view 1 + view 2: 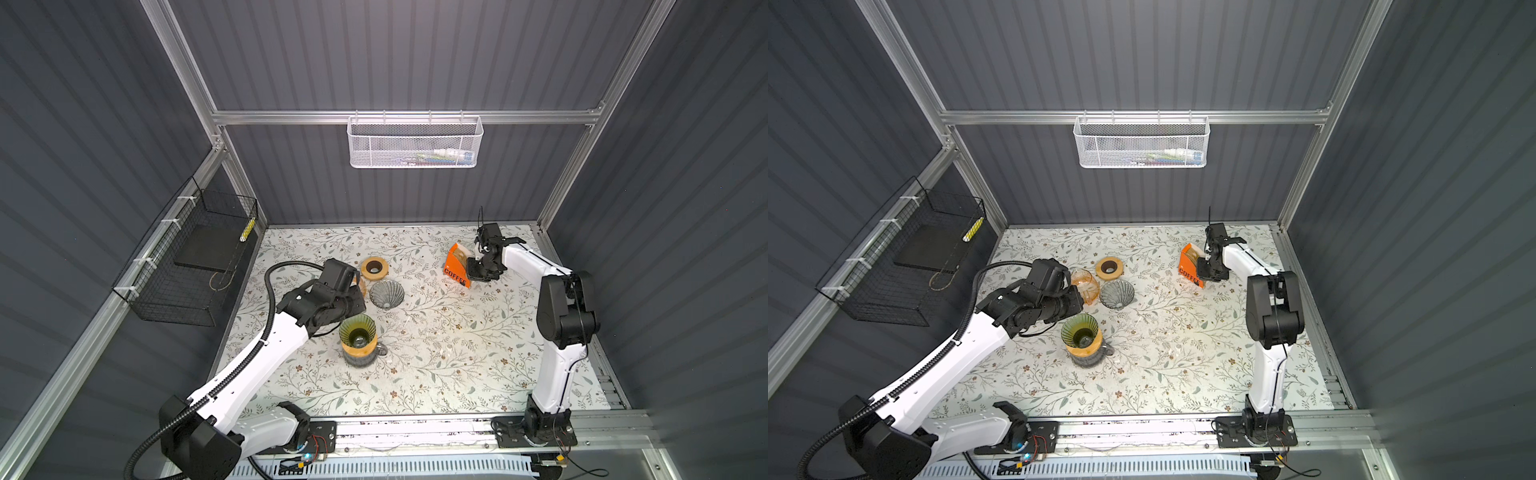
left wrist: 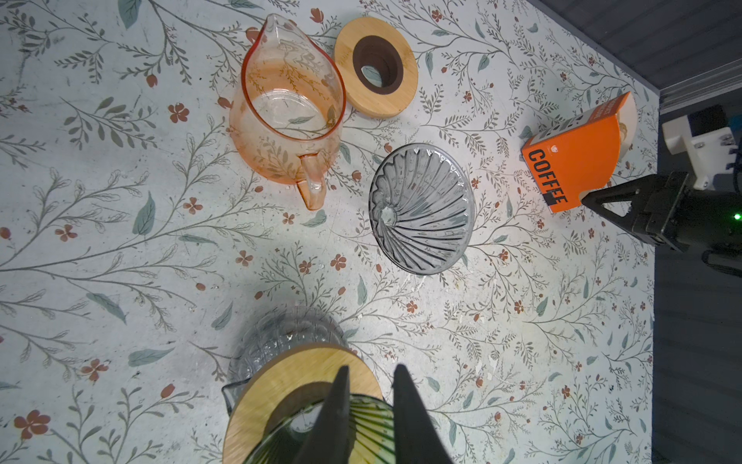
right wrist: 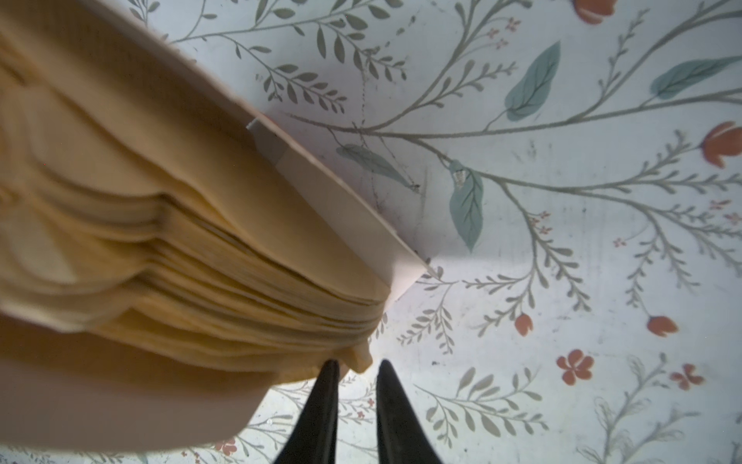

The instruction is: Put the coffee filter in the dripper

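An orange "COFFEE" box point(image 1: 457, 266) stands at the back right with a stack of tan coffee filters point(image 3: 160, 261) in its open side. My right gripper point(image 3: 357, 363) is at the lower corner of the stack. Its jaws are slightly apart, and a filter corner sits just past the tips with nothing between them. The green ribbed dripper point(image 1: 357, 329) sits in a wooden ring point(image 2: 273, 385) on a grey glass carafe point(image 1: 362, 358) at centre front. My left gripper point(image 2: 371, 373) hovers over the dripper's far rim, open by a narrow gap and clamping nothing.
A grey dripper point(image 1: 386, 293) stands upright mid-table. An orange glass carafe point(image 2: 289, 116) and a spare wooden ring point(image 1: 374, 267) are behind it. A white mesh basket point(image 1: 415, 143) hangs on the back wall and a black wire basket point(image 1: 187, 266) on the left wall.
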{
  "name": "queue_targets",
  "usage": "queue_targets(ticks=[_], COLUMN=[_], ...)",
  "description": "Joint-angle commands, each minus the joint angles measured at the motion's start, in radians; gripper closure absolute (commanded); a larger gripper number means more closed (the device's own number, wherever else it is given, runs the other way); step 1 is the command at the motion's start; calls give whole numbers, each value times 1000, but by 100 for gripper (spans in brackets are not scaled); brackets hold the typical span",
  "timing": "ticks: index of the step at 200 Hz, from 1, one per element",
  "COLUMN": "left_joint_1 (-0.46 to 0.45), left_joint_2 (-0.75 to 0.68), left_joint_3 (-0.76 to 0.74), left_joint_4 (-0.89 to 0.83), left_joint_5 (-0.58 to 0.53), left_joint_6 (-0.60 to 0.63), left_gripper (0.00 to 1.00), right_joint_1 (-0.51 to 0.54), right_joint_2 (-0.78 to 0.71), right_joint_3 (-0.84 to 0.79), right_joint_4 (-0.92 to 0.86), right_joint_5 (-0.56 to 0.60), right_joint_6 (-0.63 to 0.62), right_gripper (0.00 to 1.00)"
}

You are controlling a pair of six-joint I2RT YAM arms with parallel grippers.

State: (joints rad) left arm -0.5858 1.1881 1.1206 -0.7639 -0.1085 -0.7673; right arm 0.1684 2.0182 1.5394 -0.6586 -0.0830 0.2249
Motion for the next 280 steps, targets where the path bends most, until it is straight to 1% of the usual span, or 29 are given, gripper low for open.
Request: queue_targets(ticks=[1,168,180,205,280], left_joint_1=[-3,-3,-3,-3,-3], left_joint_2=[-6,-10,-11,-13,-17], left_joint_3=[-1,-2,-2,0,-2], left_joint_4=[-9,-11,-12,-12,-13], left_joint_5=[-8,-11,-12,-12,-11], left_joint_6=[-7,-6,-7,-9,-10], left_gripper=[79,79,78,79,78], right_joint_1=[8,13,14,15,16], right_joint_2=[16,47,47,45,-52], right_joint_3=[22,42,42,41,-36], right_joint_4=[-15,-16,-18,-18,-6], right_joint_5=[-3,28,29,31,57], right_joint_6=[4,12,10,13,13], right_gripper=[79,81,84,100,100])
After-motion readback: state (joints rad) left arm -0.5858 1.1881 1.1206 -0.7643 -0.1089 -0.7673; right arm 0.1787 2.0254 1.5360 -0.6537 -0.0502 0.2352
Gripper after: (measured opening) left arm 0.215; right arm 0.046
